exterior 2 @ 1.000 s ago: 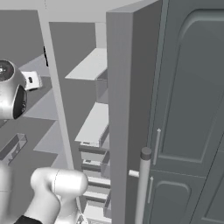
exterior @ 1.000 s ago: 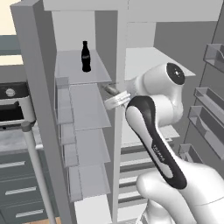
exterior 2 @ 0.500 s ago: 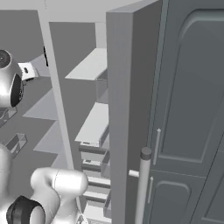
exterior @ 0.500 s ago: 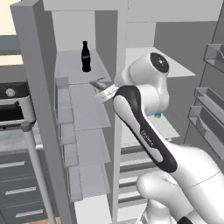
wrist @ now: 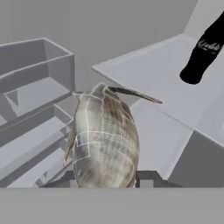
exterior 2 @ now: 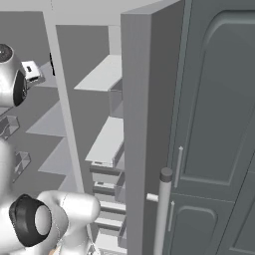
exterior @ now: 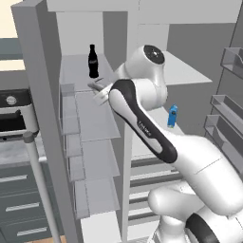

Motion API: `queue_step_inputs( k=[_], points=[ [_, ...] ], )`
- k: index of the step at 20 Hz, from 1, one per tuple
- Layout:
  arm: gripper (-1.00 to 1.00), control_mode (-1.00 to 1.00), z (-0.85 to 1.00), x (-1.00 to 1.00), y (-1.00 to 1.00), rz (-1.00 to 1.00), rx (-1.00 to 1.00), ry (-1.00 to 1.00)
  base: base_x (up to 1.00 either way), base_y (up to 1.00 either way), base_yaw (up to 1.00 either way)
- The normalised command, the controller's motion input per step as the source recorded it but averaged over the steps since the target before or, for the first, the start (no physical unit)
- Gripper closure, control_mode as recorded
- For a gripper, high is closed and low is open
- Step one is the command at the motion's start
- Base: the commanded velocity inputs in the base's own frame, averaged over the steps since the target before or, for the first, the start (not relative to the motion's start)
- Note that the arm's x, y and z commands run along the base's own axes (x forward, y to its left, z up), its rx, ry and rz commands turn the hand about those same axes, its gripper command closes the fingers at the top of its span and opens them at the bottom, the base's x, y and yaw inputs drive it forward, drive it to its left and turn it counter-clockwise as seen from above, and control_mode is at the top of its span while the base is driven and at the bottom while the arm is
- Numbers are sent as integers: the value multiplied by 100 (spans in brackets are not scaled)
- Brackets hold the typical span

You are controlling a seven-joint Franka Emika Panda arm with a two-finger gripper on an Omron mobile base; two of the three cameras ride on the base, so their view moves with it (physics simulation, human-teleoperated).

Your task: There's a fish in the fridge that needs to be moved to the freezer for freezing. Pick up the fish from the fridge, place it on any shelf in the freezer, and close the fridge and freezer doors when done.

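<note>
The claw (wrist: 105,178) clamps the fish (wrist: 104,139) between its 2 fingertips, apparently carrying it toward the shelf (wrist: 175,105) ahead, where 1 bottle (wrist: 205,50) stands.

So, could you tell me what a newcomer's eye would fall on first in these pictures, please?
Probably the fish, pale and scaly, gripped in the claw and looming large in the hand view. Next, the dark cola bottle standing upright on the top shelf of the open compartment, just beyond the claw. Then the small blue carton on a shelf to the right of the arm.
</note>
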Motion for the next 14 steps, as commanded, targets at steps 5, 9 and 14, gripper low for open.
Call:
queue_step_inputs(
  k=[5,9,14],
  points=[
    [100,-100,7,36,1,0,-2,3,0,0,0],
    [100,-100,0,42,14,0,-5,0,0,0,0],
    [100,-100,0,48,16,0,-7,0,0,0,0]
  ],
)
